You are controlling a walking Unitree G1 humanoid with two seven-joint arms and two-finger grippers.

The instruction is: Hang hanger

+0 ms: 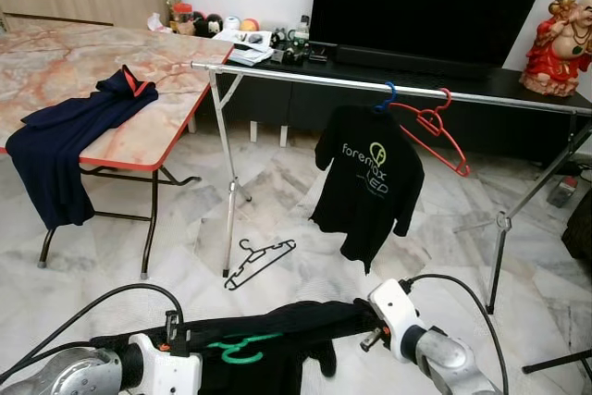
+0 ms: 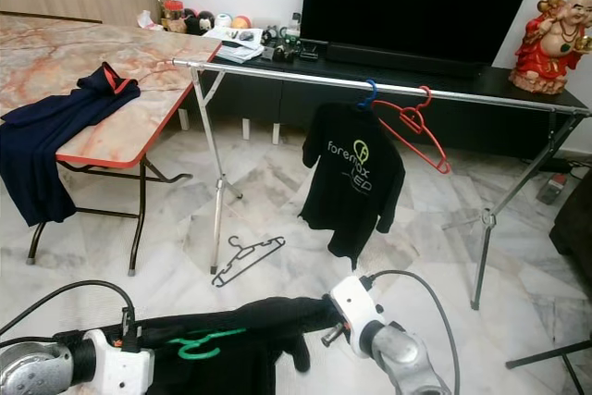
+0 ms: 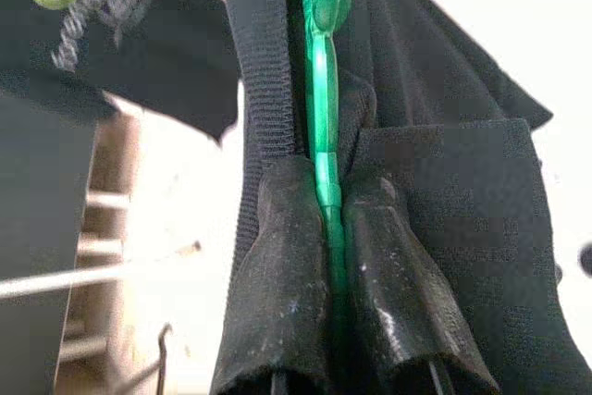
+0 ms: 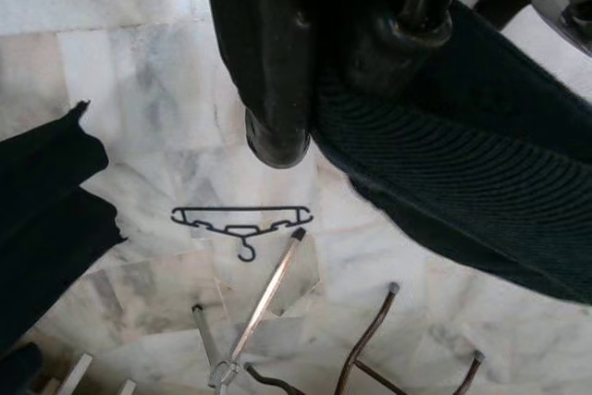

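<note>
Left wrist view has the clearest look at the action: the left gripper (image 3: 333, 256) has its two black fingers (image 3: 277, 302) squeezed together on the green hanger (image 3: 321, 90), which sits inside a black shirt (image 3: 444, 210). From the head camera you can see that same shirt stretched low between both arms, right in front of the robot, with the green hook poking out near the left wrist. The right gripper (image 4: 342, 71) is pinched on the other end of the shirt's ribbed fabric.

A bit further out, a black hanger (image 1: 260, 262) lies flat on the marble floor (image 1: 305, 182), just beside the leg of the clothes rail (image 1: 305, 77). On the rail itself hangs a black printed T-shirt (image 1: 367, 182) on a blue hanger (image 1: 387, 96), and touching it on the right side is a bare red hanger (image 1: 435, 131).

Off to the left stands a folding table (image 1: 139, 136) with a navy garment (image 1: 69, 141) draped over its edge. At the back there's a big dark TV (image 1: 425, 2) on a low cabinet and a red figurine (image 1: 560, 43).
</note>
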